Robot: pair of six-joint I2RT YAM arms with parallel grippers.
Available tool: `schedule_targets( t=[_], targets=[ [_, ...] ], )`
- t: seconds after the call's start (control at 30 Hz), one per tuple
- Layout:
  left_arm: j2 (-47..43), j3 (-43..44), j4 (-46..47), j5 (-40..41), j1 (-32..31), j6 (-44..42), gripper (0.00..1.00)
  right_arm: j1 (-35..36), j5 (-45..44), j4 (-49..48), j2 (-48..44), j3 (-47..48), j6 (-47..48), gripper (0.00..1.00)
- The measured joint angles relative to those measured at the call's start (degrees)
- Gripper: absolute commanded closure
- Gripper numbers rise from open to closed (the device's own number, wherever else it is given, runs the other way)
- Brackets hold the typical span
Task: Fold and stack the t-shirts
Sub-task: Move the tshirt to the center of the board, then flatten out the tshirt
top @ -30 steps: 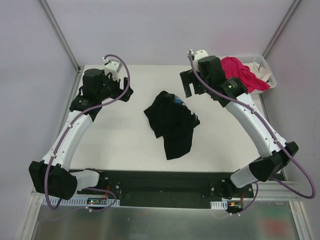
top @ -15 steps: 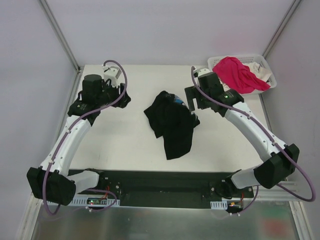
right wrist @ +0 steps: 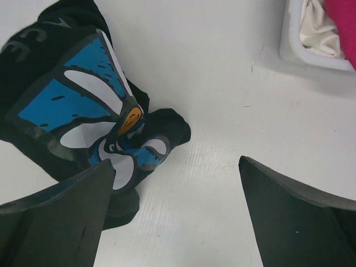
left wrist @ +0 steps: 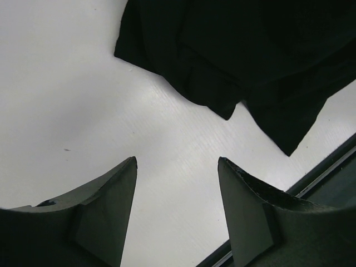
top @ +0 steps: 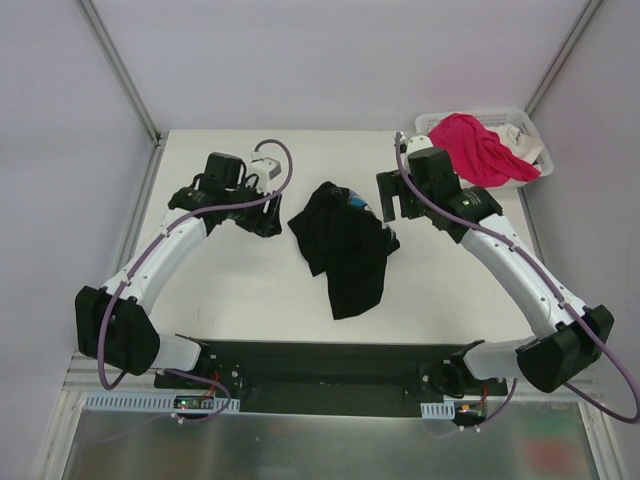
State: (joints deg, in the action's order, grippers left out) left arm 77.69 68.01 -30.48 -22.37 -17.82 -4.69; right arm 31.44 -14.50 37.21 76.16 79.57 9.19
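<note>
A black t-shirt [top: 343, 245] with a white-and-blue daisy print lies crumpled in the middle of the table. The left wrist view shows its dark folds [left wrist: 233, 50], and the right wrist view shows the print [right wrist: 72, 105]. A pink t-shirt [top: 478, 145] and a white one [top: 515, 135] sit in the basket at the back right. My left gripper [top: 268, 215] hovers just left of the black shirt, open, with only bare table between its fingers [left wrist: 177, 161]. My right gripper [top: 392, 195] stands wide open at the shirt's right edge, empty [right wrist: 177, 161].
The white lattice basket [top: 535, 170] stands at the table's back right corner, and its wall [right wrist: 300, 55] shows in the right wrist view. The dark front rail [top: 330, 360] runs along the near edge. Metal frame posts rise at the back corners.
My left arm has swung right from the table's left side to the black shirt's left edge. My right arm has come forward to the shirt's right edge. The shirts have not moved.
</note>
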Motion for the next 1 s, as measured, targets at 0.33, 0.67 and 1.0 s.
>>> schedule_targets(
  t=[0.33,0.67,1.0],
  targets=[
    [3.15,0.85,-1.27,-1.14,-3.91,-5.62,0.37,-0.09,2.80,-2.29,0.50,-2.58,-0.68,0.04],
    [18.05,10.73,-1.03,3.17,-6.58,-6.91,0.34,-0.79,5.70,-3.58,-1.09,-2.60,-1.29,0.04],
    [26.29,17.25,0.70,3.63,-7.76,-6.93,0.35,-3.23,6.91,-3.63,-3.58,-2.60,-1.31,0.04]
  ],
)
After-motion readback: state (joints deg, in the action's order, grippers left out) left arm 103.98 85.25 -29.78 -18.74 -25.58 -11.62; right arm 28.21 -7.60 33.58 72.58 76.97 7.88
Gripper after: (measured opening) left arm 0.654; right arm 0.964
